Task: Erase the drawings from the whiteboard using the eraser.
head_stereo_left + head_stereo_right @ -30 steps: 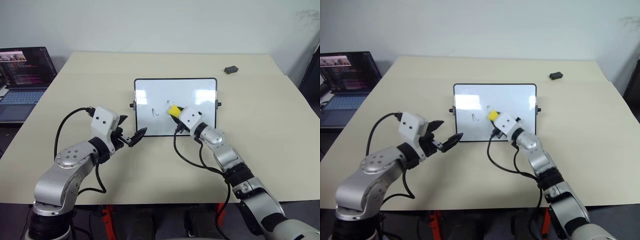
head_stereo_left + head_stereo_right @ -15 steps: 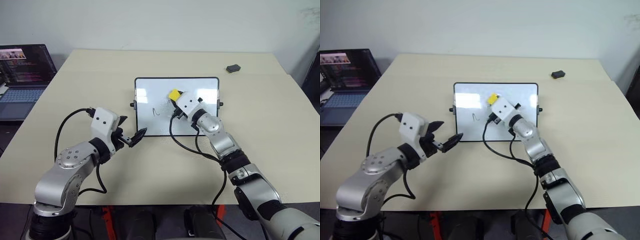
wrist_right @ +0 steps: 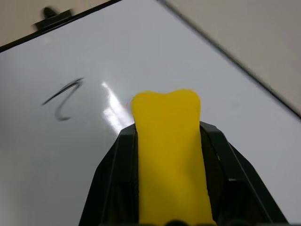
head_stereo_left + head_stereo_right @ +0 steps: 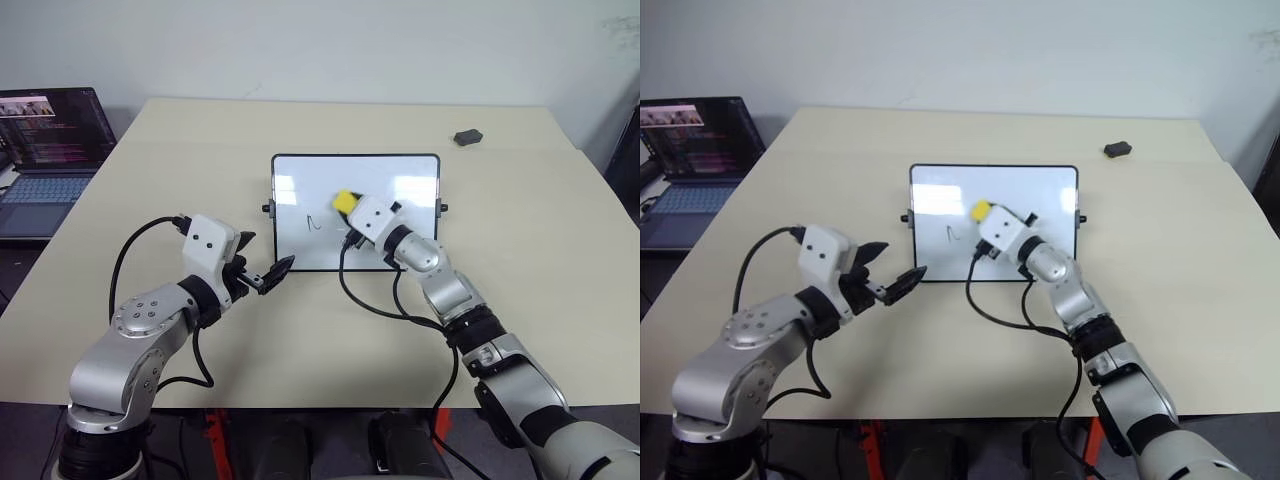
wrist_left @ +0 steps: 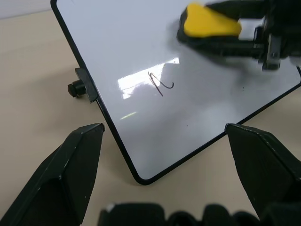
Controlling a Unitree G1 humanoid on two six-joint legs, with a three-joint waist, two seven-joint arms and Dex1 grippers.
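The whiteboard [image 4: 400, 175] stands tilted in the middle of the table. On its left half is one thin dark drawing [image 4: 314, 222], also visible in the wrist views [image 5: 161, 84] [image 3: 63, 99]. My right gripper [image 4: 350, 208] is shut on the yellow eraser [image 4: 345, 201] and holds it against the board just right of that scribble. From the right wrist, the eraser [image 3: 167, 141] sits between the two black fingers. My left gripper [image 4: 275, 272] hovers open off the board's near left corner, touching nothing.
An open laptop [image 4: 45, 150] sits past the table's far left edge. A small dark grey lump [image 4: 466, 136] lies at the far right of the table. Cables hang from both wrists over the table in front of the board.
The right gripper swept the eraser up the board and back down a little leftward. The small strokes beside the eraser a second ago no longer show. The left arm kept still.
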